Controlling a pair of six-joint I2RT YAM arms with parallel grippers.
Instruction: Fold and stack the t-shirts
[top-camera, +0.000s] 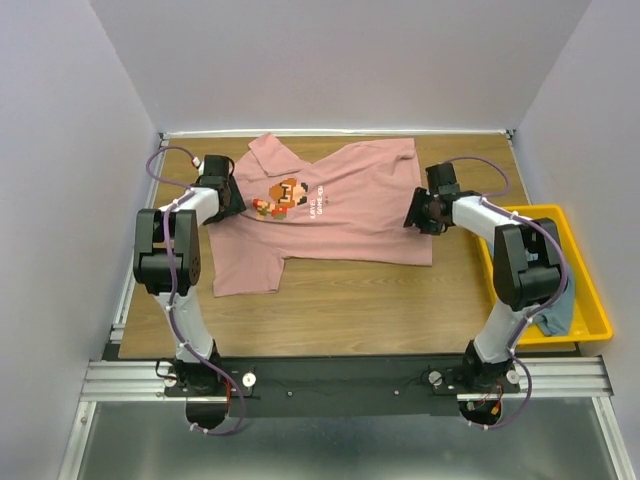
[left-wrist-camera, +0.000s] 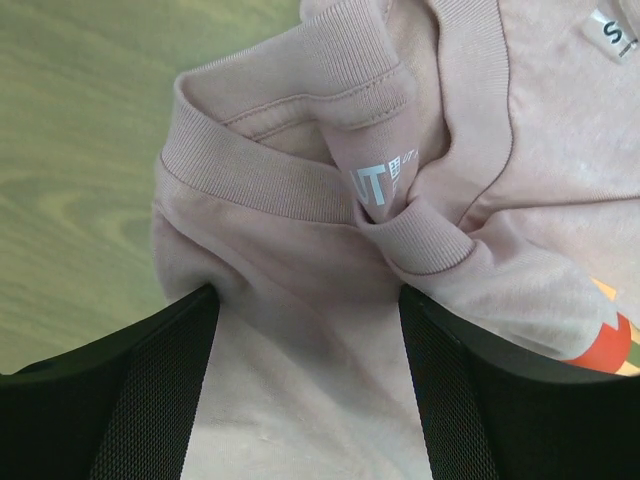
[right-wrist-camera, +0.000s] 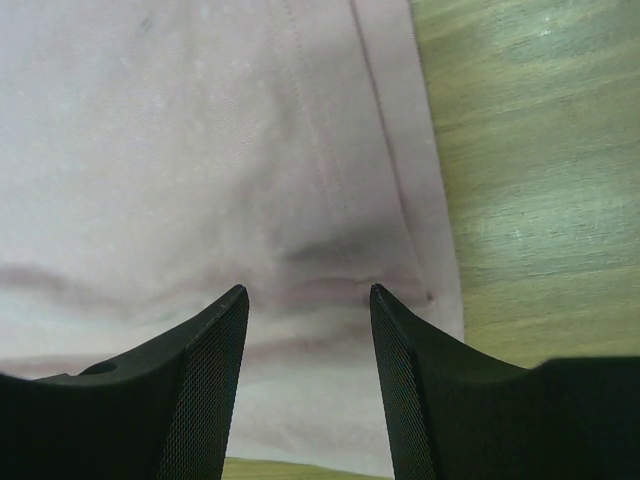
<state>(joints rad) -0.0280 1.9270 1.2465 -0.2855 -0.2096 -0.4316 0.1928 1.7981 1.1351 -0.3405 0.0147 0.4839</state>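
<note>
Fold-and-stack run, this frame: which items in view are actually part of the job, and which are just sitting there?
Part of the job:
dusty-pink cloth t-shirt with cartoon print, spread out flat
blue-grey cloth t-shirt, crumpled at the far right

Just lying about:
yellow plastic bin, holding the blue-grey shirt
wooden table, under everything

Inside the collar of the pink shirt (left-wrist-camera: 300, 350), a pale print (left-wrist-camera: 372, 185) reads "UT", with a boxed mark beside it too fine to read. A white tag (left-wrist-camera: 612, 30) shows "S", cut off. The chest lettering (top-camera: 318, 199) is too small to read in full.
</note>
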